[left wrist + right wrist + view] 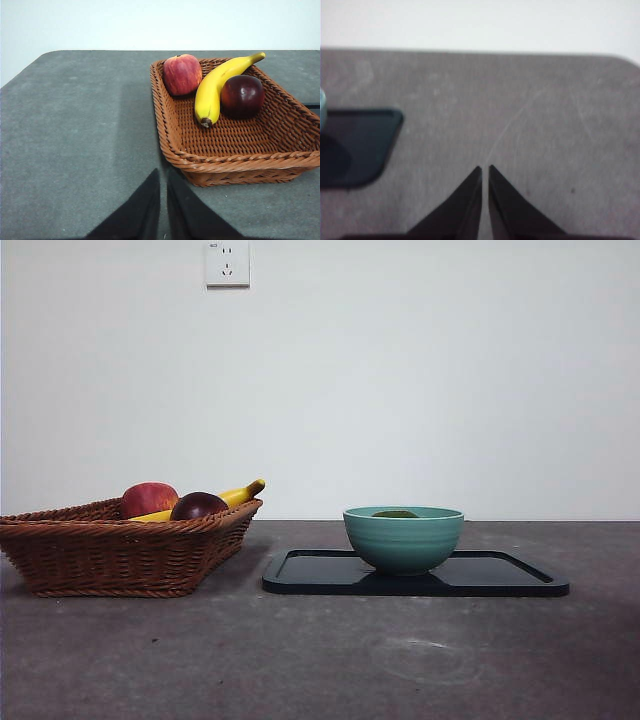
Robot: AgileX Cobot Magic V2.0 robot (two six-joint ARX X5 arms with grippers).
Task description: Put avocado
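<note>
The avocado (396,513) lies inside the teal bowl (403,540), only its top showing above the rim. The bowl stands on a black tray (500,578). Both the left gripper (163,175) and right gripper (485,171) hang over bare worktop (300,660), jaws together.

I see the avocado (396,513) right of centre in the front view; only its dark green top shows above the bowl (403,538) rim; it lies inside.
</note>
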